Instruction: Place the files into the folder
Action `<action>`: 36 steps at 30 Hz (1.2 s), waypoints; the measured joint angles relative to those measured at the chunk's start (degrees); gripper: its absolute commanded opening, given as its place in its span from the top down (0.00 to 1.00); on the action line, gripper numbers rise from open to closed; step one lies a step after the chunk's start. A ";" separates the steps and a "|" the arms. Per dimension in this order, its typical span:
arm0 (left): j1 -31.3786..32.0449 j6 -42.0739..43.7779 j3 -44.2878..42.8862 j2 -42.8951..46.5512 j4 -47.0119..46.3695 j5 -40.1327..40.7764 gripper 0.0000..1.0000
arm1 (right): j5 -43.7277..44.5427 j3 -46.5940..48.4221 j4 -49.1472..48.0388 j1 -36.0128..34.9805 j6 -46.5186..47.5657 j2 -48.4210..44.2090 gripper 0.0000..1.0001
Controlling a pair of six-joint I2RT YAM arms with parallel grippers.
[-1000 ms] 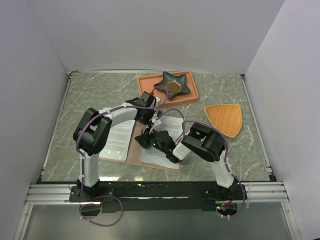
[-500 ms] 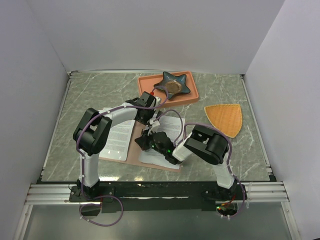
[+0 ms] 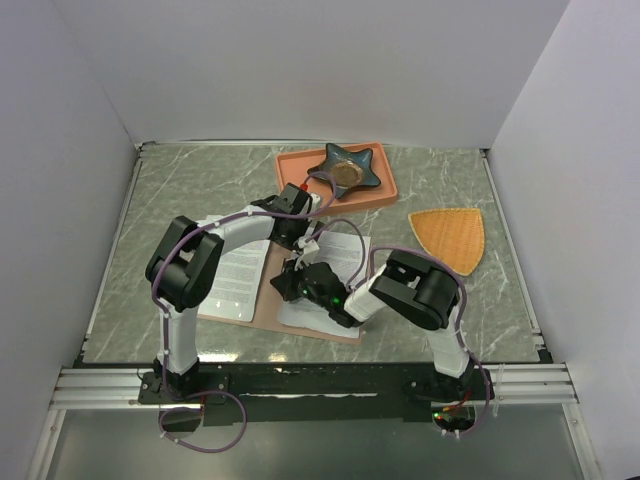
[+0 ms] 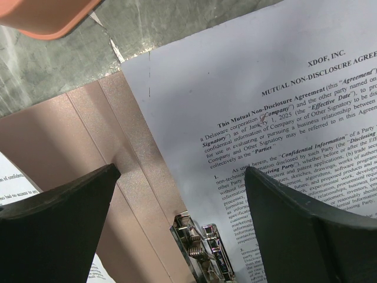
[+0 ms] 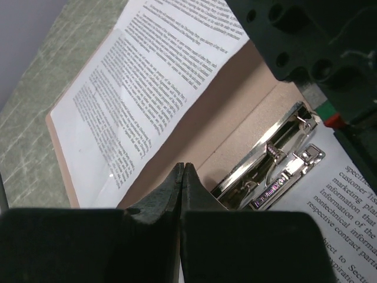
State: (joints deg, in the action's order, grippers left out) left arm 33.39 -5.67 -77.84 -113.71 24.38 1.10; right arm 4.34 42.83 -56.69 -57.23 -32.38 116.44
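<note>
The pinkish-brown folder lies open and flat. One printed sheet rests on its left half and another on its right half. The silver clip sits at the spine, its arm on the right sheet's edge. My left gripper is open and hovers over the spine, its fingertips either side of the clip. My right gripper is shut and empty, its tips low over bare folder card beside the clip.
A salmon-orange tray holding a dark star-shaped dish stands just behind the folder; its corner shows in the left wrist view. An orange fan-shaped mat lies to the right. White walls enclose the table.
The right arm's elbow has shifted slightly to the right and its gripper has barely moved. The left arm and the sheets have not visibly moved.
</note>
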 measured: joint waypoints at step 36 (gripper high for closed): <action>-1.22 0.22 0.81 0.42 -0.96 0.37 0.02 | -24.24 -2.82 -10.34 7.23 -5.77 4.00 0.99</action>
State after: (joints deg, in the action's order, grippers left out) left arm 32.16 -5.45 -77.03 -113.30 23.42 1.48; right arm -19.90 40.01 -67.02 -50.00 -38.15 120.44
